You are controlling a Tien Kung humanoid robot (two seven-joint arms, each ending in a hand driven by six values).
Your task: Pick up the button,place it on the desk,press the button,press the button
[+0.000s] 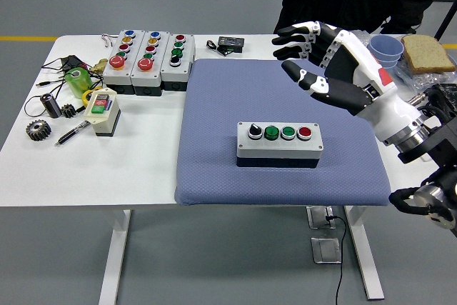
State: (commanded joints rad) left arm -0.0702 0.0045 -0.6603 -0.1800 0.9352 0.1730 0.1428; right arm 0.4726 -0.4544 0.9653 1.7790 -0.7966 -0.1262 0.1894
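Note:
A grey button box lies on the blue mat, with a black selector, two green buttons and a red button in a row on top. My right hand hovers high above and behind the box, well clear of it, fingers spread and holding nothing. Its white forearm runs down to the right edge. My left arm is out of the picture.
Three more button boxes stand at the back left beside a small two-button box, gears, a pen and cables. Blue cups and bread sit at the back right. A person stands behind the table.

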